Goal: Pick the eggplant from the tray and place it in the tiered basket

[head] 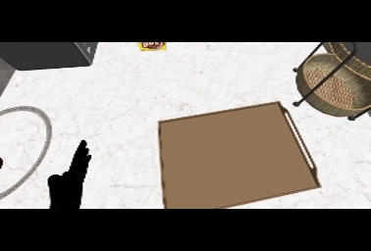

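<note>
Nearest me, at the lower left, my left hand (70,179) rests on the counter (116,112) with fingers straight and pointing up, holding nothing. My right hand is out of view, so I can't report it.

Just right of that hand sits the tray (235,157), brown, flat, with a pale handle along its right edge. Its floor is bare: no eggplant on it, none on the counter around it either.

Left edge, mid-distance: a thin grey ring (43,125) curves across the counter, partly cut off by the frame. Can't tell what it belongs to.

Farther back, upper right, stands the basket (333,86), wicker on a dark wire frame, close to the tray's far corner. One woven tier shows clearly, a second is clipped by the top edge. I see no eggplant inside the visible tier, though part of its interior is hidden by the rim and frame.

Far left corner has a dark grey box (51,55); a small yellow packet (152,45) lies at the far edge, centre.

Progress call: the eggplant is nowhere visible. Either my unseen right hand has it or it's already in a hidden part of the basket; I can't tell which. The pick looks done, judging by the bare tray. Placement is unconfirmed.
</note>
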Controlling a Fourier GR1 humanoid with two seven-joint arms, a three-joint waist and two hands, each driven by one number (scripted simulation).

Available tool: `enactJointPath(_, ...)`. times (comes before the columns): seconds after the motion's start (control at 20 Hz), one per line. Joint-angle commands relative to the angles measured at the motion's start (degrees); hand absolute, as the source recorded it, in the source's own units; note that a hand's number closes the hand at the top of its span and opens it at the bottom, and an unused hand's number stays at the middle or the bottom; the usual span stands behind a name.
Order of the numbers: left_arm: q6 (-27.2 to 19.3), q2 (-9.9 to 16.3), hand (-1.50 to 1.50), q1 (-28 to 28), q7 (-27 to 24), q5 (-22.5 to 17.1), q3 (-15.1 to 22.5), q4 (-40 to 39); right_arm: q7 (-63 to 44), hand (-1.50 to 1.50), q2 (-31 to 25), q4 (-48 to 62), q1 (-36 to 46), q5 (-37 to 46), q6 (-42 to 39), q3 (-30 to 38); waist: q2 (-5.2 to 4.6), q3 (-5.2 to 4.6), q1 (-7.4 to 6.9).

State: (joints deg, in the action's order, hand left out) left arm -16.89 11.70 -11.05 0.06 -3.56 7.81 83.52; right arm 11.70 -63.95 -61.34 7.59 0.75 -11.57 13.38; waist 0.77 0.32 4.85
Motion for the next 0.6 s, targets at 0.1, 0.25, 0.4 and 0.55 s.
enactJointPath(0.1,0.17,-0.90,0.00,2.07,0.06,0.72,0.79,-1.44,14.75,1.50,-9.79,6.54,-7.54,-5.20,-5.91,14.80,-0.33,-0.31,-2.02)
enactJointPath(0.25,1.87,-1.05,0.00,6.06,-2.08,0.47,-0.03,-5.56,14.54,1.50,-12.85,12.06,-6.06,-5.93,-9.65,18.65,-0.70,-0.34,-3.72)
enactJointPath(0.4,-1.99,-3.84,0.00,5.57,3.21,4.36,4.28,-0.68,11.00,1.50,-12.26,11.11,-3.50,-4.27,-7.93,18.39,-0.75,-0.33,-4.64)
enactJointPath(0.55,1.33,-1.63,0.00,7.44,2.33,1.78,0.92,-3.51,9.47,1.50,-15.56,15.97,2.89,-2.51,-9.81,15.76,-0.98,-0.31,-5.61)
